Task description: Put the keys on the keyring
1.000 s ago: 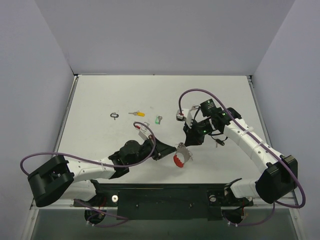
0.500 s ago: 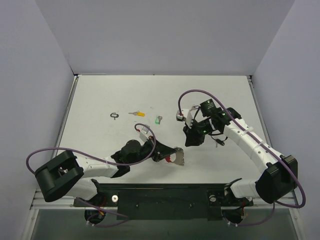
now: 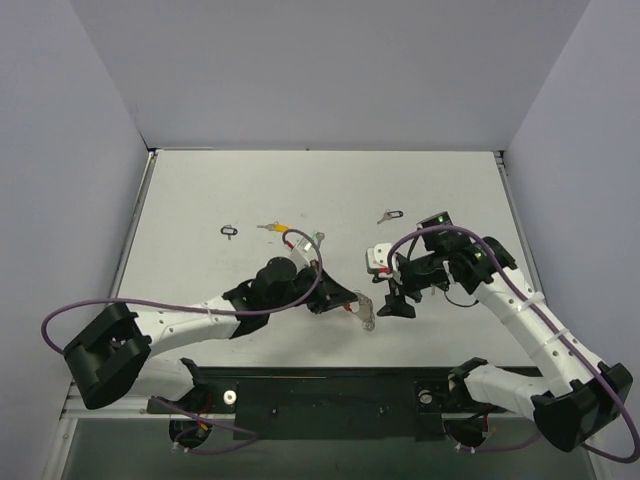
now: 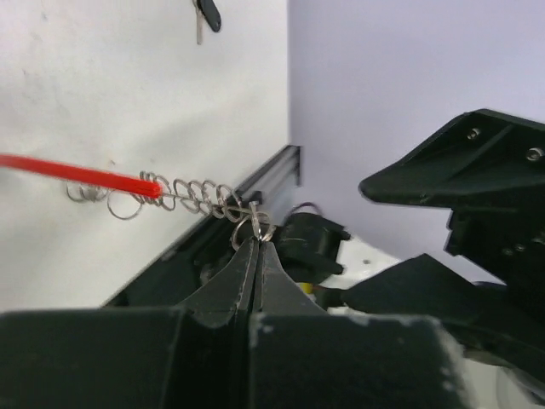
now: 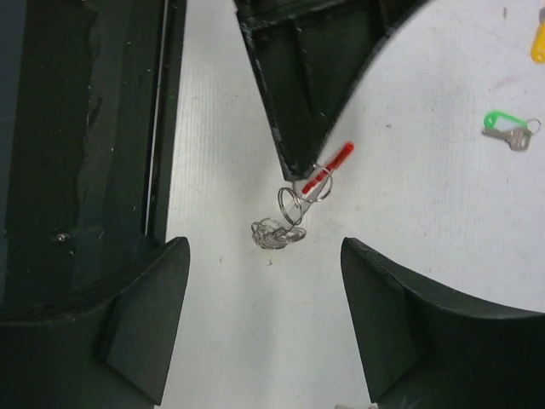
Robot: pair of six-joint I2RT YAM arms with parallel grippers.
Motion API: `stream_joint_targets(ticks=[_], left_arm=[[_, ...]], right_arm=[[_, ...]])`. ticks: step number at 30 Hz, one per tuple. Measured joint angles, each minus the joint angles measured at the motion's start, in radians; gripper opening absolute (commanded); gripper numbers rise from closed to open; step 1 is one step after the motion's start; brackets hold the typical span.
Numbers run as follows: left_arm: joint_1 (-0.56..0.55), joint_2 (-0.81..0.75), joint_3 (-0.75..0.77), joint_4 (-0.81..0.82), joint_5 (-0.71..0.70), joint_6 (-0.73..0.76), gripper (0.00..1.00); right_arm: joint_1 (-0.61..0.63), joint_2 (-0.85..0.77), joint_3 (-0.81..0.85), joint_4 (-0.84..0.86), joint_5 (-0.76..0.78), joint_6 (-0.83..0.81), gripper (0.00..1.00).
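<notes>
The left gripper (image 4: 255,240) is clamped tight on a silver loop of the keyring (image 4: 85,175), whose coiled chain and red band run off toward 10 o'clock. The right gripper (image 5: 262,256) stands spread wide and holds nothing, with the keyring just off at its 12 o'clock. A green-tagged key (image 5: 507,128) lies at its 2 o'clock. Overhead, a yellow-tagged key (image 3: 272,228) and a black-tagged key (image 3: 230,231) lie on the white table (image 3: 200,190) at 10 o'clock from the left gripper, well apart from it.
</notes>
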Motion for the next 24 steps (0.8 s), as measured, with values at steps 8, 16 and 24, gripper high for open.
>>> stream_joint_targets(ticks=[8, 16, 24], left_arm=[[0.004, -0.012, 0.387, -0.613, 0.018, 0.567, 0.00], [0.002, -0.023, 0.459, -0.890, -0.007, 1.023, 0.00], [-0.026, -0.013, 0.521, -0.967, -0.016, 1.340, 0.00]], right_arm=[[-0.004, 0.125, 0.061, -0.055, -0.101, -0.066, 0.62], [-0.106, 0.135, 0.063, -0.075, -0.238, -0.007, 0.59], [-0.113, 0.202, 0.063, -0.083, -0.310, -0.002, 0.53]])
